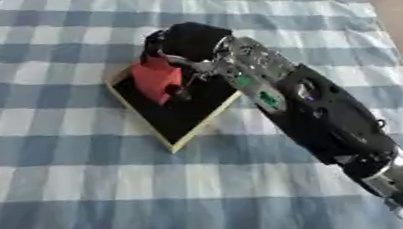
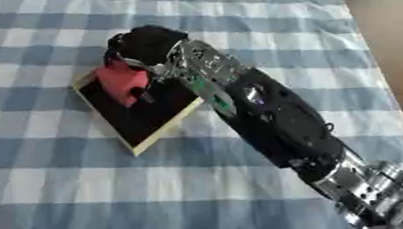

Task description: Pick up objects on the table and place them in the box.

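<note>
The box (image 1: 174,110), a shallow tray with a pale wooden rim and a dark floor, sits turned corner-on upon the blue-and-white checked cloth (image 1: 69,184). The right hand (image 1: 187,44) reaches in from the lower right and hangs over the box's far corner, its fingers curled down around a red block (image 1: 157,79). The block stands inside the box's rim, towards that far corner, and looks to be at or just above the dark floor; whether it is actually resting there I cannot tell from here. One dark fingertip (image 1: 175,89) lies against the block's near face, so the hand is closed on the block rather than letting it go. The left hand does not show anywhere. This looks like the placing step: the block has been carried to the box and is at the point of being set down. The next move, as I judge it, calls for the fingers to spread and free the block, then for the hand to lift straight up and clear of the rim, so it does not drag the block back out or nudge the light box across the cloth. No other loose objects show on the cloth near the box.
</note>
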`<move>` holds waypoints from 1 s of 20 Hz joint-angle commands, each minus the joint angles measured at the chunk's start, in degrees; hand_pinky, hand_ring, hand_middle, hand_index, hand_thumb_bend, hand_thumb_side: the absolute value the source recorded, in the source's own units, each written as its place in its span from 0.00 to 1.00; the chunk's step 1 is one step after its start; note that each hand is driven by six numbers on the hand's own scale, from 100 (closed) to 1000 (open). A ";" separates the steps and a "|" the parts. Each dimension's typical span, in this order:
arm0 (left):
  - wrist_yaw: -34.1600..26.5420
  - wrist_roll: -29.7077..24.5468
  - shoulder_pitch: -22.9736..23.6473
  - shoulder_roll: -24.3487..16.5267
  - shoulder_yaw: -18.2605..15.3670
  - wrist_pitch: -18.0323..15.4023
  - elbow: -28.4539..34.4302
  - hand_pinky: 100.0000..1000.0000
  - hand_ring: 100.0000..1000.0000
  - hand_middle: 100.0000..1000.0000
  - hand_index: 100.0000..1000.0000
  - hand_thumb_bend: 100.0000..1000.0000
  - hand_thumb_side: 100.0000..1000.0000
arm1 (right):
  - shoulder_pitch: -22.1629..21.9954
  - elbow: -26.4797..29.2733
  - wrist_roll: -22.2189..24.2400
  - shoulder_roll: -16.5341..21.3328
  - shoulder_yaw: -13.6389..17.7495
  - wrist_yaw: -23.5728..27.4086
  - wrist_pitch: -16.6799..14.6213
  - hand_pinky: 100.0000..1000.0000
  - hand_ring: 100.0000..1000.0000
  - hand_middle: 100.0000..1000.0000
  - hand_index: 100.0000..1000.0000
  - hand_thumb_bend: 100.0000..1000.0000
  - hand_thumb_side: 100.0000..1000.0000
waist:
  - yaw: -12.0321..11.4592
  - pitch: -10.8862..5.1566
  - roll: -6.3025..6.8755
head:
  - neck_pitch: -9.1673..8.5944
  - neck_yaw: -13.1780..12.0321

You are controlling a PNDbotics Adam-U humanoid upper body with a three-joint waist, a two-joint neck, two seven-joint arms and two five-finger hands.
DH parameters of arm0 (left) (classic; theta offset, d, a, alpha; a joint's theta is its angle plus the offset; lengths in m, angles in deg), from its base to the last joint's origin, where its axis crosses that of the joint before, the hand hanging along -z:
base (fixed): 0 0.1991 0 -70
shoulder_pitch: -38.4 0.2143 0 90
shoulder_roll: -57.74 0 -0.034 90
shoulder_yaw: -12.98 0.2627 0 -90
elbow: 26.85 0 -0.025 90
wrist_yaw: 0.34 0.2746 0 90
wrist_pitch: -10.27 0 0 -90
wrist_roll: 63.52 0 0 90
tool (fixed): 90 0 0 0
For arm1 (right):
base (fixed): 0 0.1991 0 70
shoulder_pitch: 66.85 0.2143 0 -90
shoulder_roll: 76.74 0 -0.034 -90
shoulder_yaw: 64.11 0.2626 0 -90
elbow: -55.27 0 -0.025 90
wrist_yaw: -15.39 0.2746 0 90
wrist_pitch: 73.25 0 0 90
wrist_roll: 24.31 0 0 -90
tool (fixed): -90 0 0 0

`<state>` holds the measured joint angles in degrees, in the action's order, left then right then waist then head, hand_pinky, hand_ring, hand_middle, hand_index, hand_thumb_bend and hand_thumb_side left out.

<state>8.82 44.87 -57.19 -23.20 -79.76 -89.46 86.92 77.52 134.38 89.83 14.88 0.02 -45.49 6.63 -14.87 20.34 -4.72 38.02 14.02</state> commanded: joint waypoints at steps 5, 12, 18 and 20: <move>-0.09 -0.14 -0.47 -0.09 -0.15 0.19 0.83 0.69 0.54 0.51 0.62 0.00 0.74 | 0.14 -0.12 1.55 1.99 0.07 -2.46 -1.97 0.62 0.60 0.58 0.71 0.15 0.00 | 0.07 -0.97 0.38 | -0.78 0.14; -0.19 -0.22 -0.58 -0.18 -0.12 0.21 0.83 0.69 0.53 0.51 0.62 0.00 0.74 | -0.13 2.15 7.44 3.41 1.12 1.23 -4.18 0.83 0.85 0.79 0.87 0.39 0.01 | 0.45 -1.11 0.43 | -1.02 0.09; -0.23 -0.21 -0.53 -0.21 -0.18 0.23 0.83 0.69 0.53 0.51 0.62 0.00 0.73 | -0.31 4.71 9.95 4.53 2.73 4.40 -5.76 0.87 0.89 0.81 0.89 0.41 0.17 | 0.59 -1.28 0.54 | -1.19 0.00; -0.23 -0.23 -0.51 -0.22 -0.17 0.22 0.83 0.69 0.53 0.51 0.62 0.00 0.73 | -0.31 5.80 9.57 4.95 3.32 4.81 -5.56 0.87 0.89 0.80 0.89 0.40 0.19 | 0.66 -1.31 0.59 | -1.22 0.05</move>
<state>8.80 44.67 -57.25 -22.95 -79.76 -89.26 86.92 76.50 138.62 99.28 18.24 2.39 -41.50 1.09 -14.20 20.30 -4.62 37.30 14.04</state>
